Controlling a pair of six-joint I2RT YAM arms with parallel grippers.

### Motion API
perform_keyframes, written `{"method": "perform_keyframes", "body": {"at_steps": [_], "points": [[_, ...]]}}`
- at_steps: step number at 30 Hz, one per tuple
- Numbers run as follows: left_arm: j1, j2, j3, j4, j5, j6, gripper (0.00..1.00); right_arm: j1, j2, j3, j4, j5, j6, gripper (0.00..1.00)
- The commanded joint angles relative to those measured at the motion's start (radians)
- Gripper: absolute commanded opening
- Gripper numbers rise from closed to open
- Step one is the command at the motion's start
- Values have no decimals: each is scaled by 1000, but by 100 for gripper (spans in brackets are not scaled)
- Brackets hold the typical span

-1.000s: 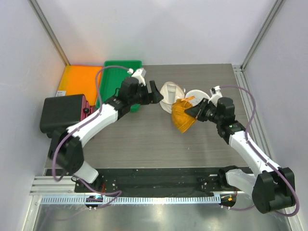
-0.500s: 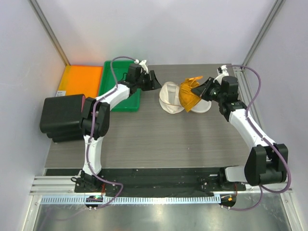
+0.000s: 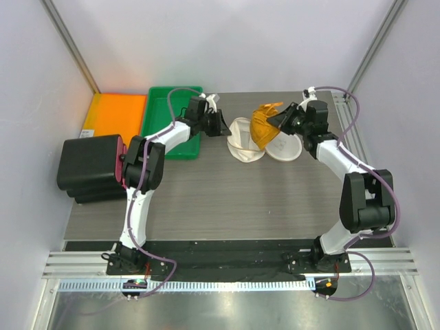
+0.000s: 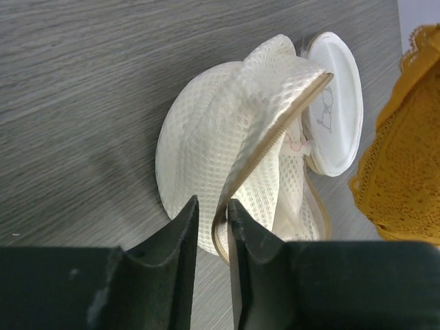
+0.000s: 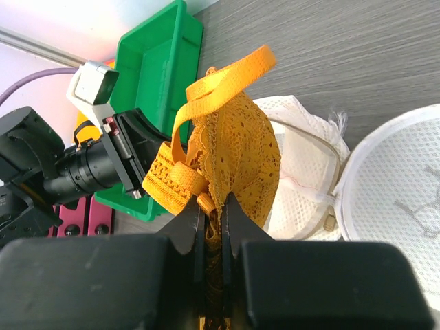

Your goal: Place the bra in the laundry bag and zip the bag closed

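Note:
The laundry bag [image 3: 244, 143] is a cream mesh pouch lying open at the table's middle back, with its round lid panel [image 3: 285, 147] flopped to the right. My left gripper [image 3: 224, 126] is at the bag's left edge. In the left wrist view its fingers [image 4: 184, 227] pinch the tan zipper rim of the laundry bag [image 4: 227, 130]. My right gripper [image 3: 280, 122] is shut on the orange lace bra [image 3: 262, 126] and holds it in the air just above the bag's opening. In the right wrist view the bra [image 5: 237, 148] hangs between the bag [image 5: 306, 172] and the left arm.
A green tray [image 3: 172, 110] and a flat orange tray [image 3: 117, 113] sit at the back left. A black box [image 3: 89, 163] stands at the left edge. The left arm stretches over the green tray's right rim. Metal frame posts rise at both back corners.
The left arm reached right to the bag and its jaws closed on the rim. The right gripper shifted the bra toward the back, still holding it above the bag.

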Motion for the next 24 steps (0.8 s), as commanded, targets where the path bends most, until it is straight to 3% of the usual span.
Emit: {"method": "perform_keyframes", "body": {"at_steps": [1, 5, 14, 19, 24], "points": [[3, -7, 39, 4, 63, -14, 14, 27, 17, 52, 92, 26, 22, 1], [3, -22, 15, 16, 79, -20, 2, 50, 51, 40, 165, 60, 43, 1], [1, -71, -65, 98, 107, -44, 0, 139, 142, 97, 152, 109, 9, 1], [-7, -74, -65, 99, 101, -47, 0, 166, 86, 57, 75, 172, -127, 1], [-14, -94, -79, 135, 118, -58, 0, 169, 94, 40, 35, 140, -241, 1]]}}
